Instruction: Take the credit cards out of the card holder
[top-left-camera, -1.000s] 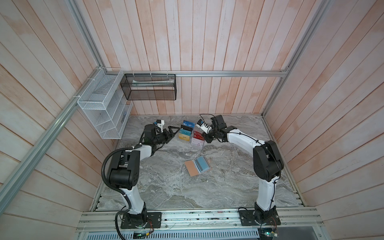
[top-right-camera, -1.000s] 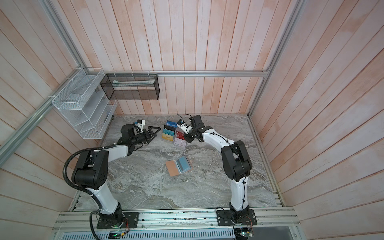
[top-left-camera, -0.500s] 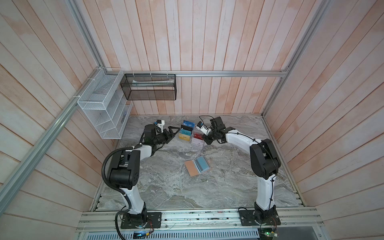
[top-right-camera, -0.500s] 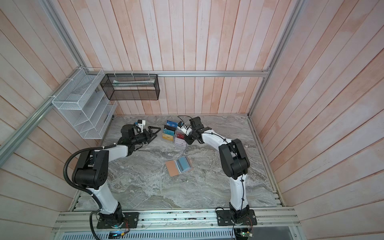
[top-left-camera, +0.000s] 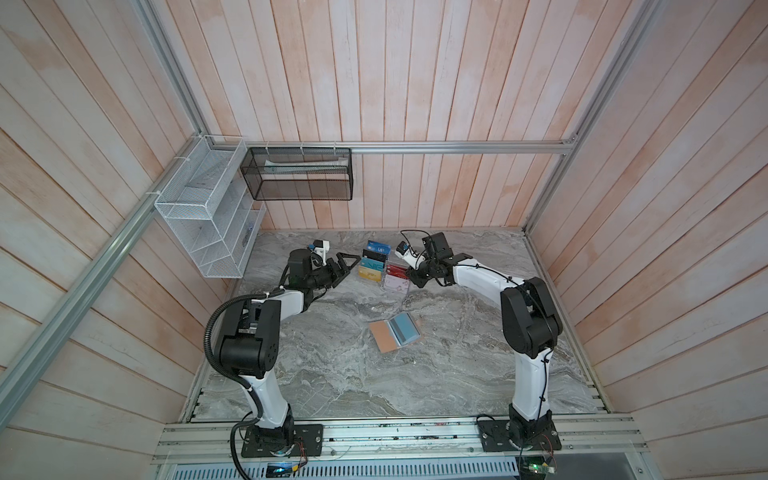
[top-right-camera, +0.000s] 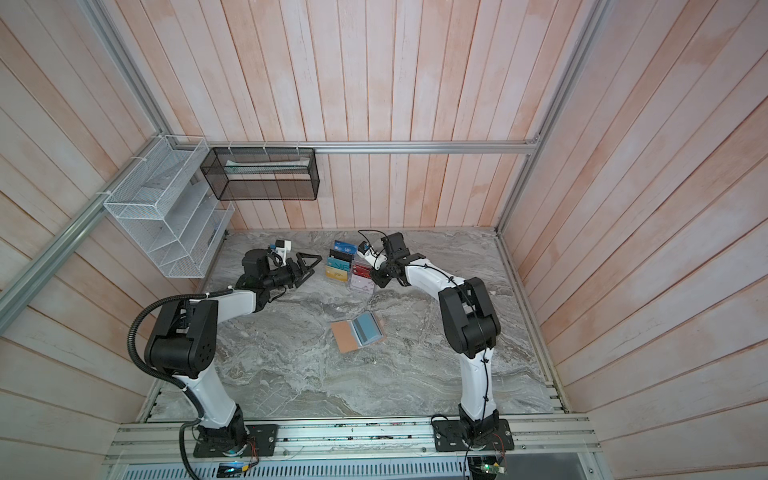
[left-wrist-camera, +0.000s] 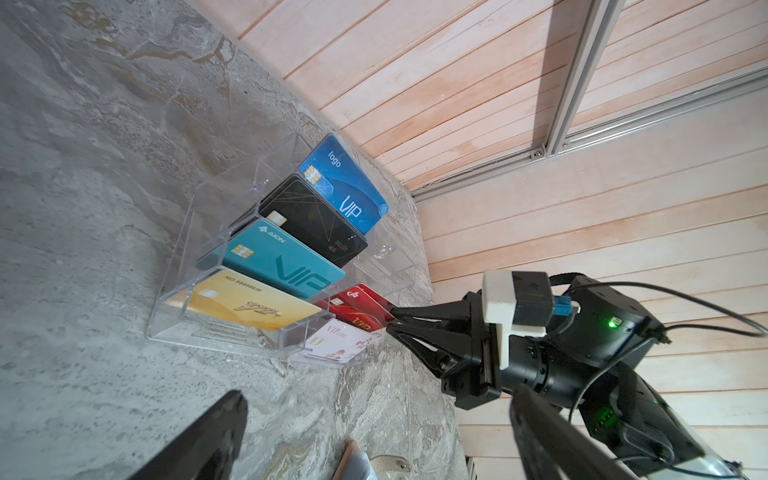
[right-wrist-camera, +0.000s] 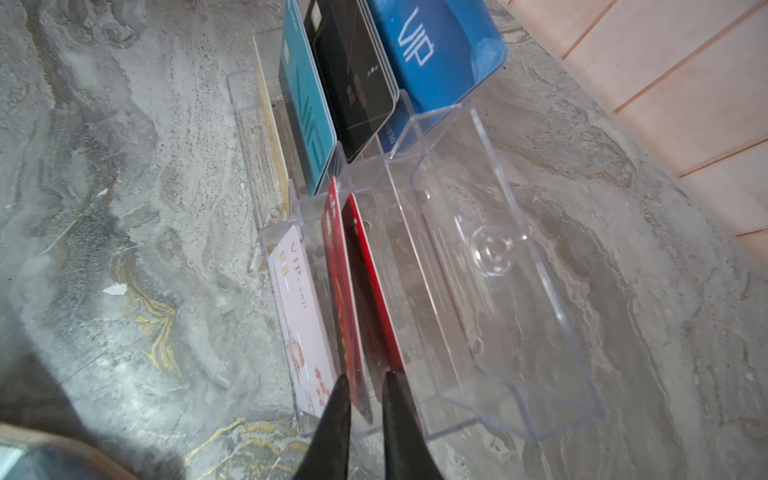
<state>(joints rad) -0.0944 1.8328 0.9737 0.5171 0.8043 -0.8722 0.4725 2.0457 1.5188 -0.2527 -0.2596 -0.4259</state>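
Holder (top-left-camera: 381, 340) lies open flat mid-table, between the two arms and nearer their bases than either gripper. One blue-grey card (top-left-camera: 406, 330) sits in the holder's right page, with its dark stripe next to the spine. The card's long axis runs along the spine, roughly away from the bases and slightly skewed. Can't tell which side the sleeve mouth is on.

Right gripper (top-left-camera: 411, 279) is the nearer one, and the card lies almost straight back from it toward its base. Left gripper (top-left-camera: 348, 268) is farther off, on the other side of the stand (top-left-camera: 384, 272).

Both arms are stretched forward and low at the back of the table (top-left-camera: 332, 374). The right wrist is pitched down into the stand's front tier. Its jaws are a slit apart and straddle a red card (right-wrist-camera: 374, 291) edge, with a gap showing, so it looks unclamped. The left gripper is spread wide and holds nothing. It is roughly level, pointing at the stand from just beside it.

Next move, as a guess: the right arm pulls back and comes down over the holder's right page. The left may need to pin the tan page.
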